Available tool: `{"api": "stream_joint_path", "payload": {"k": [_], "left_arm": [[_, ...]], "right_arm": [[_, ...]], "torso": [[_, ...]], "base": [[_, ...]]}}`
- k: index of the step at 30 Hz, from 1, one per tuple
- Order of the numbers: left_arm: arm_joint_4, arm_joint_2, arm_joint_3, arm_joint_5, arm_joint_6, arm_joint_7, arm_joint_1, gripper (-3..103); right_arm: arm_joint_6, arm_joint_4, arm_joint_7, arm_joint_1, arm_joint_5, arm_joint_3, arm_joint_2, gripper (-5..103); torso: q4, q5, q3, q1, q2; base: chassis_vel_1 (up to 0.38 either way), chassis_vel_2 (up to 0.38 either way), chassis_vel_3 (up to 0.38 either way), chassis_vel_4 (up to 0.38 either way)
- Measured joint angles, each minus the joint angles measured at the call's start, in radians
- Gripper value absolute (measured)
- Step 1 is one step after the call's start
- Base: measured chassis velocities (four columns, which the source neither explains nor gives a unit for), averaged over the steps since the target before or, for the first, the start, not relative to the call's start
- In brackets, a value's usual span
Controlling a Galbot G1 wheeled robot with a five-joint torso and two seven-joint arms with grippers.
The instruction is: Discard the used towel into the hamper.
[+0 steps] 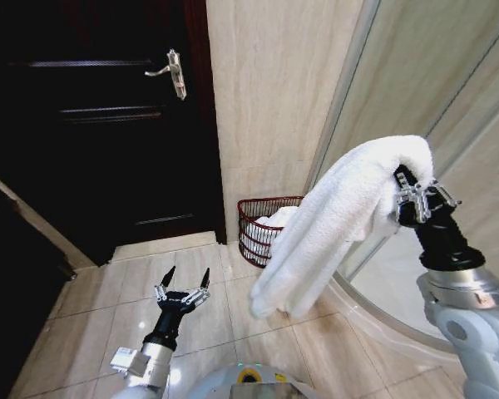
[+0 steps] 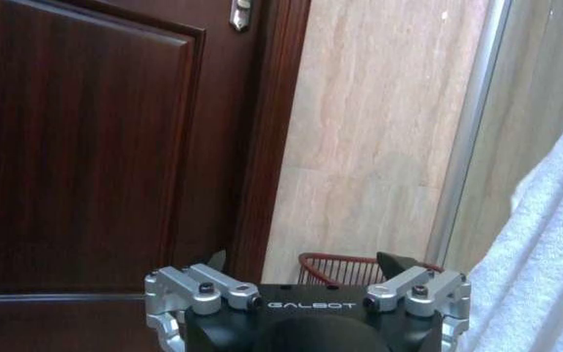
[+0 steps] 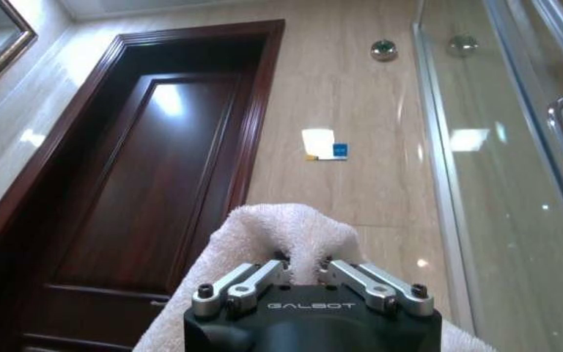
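White towel (image 1: 333,220) in front of reddish hamper (image 1: 251,229).

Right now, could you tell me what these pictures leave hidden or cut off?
- Small round reddish-brown openwork hamper: head view, its right side behind the hanging white terry towel.
- Hamper's base: left wrist view, blocked by the open left pincer.
- Right pincer fingertips: right wrist view, buried in towel.
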Motion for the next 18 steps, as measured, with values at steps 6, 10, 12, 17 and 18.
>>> {"api": "stream_joint_path", "payload": {"k": [6, 10, 12, 17, 18], "left_arm": [[0.000, 0.000, 0.000, 0.000, 0.000, 0.000, 0.000, 100], [0.000, 0.000, 0.000, 0.000, 0.000, 0.000, 0.000, 100], [0.000, 0.000, 0.000, 0.000, 0.000, 0.000, 0.000, 100], [0.000, 0.000, 0.000, 0.000, 0.000, 0.000, 0.000, 100], [0.000, 0.000, 0.000, 0.000, 0.000, 0.000, 0.000, 100]], "right_arm": [[0.000, -0.002, 0.002, 0.004, 0.004, -0.002, -0.002, 8], [0.006, -0.003, 0.002, 0.010, 0.004, -0.010, 0.001, 8], [0.010, -0.004, 0.002, 0.010, 0.004, -0.012, 0.006, 8], [0.014, -0.006, -0.002, 0.004, 0.007, -0.005, 0.007, 8], [0.014, -0.006, -0.002, 0.004, 0.007, -0.005, 0.007, 8]], "torso": [[0.0006, 0.0000, -0.003, -0.003, -0.006], [0.0004, 0.0000, -0.003, -0.004, -0.007], [0.0005, 0.0000, -0.003, -0.004, -0.007], [0.0006, 0.0000, 0.004, 0.000, 0.005], [0.0006, 0.0000, 0.004, 0.000, 0.005]], "base": [[0.000, 0.000, 0.000, 0.000], [0.000, 0.000, 0.000, 0.000], [0.000, 0.000, 0.000, 0.000], [0.000, 0.000, 0.000, 0.000], [0.000, 0.000, 0.000, 0.000]]}}
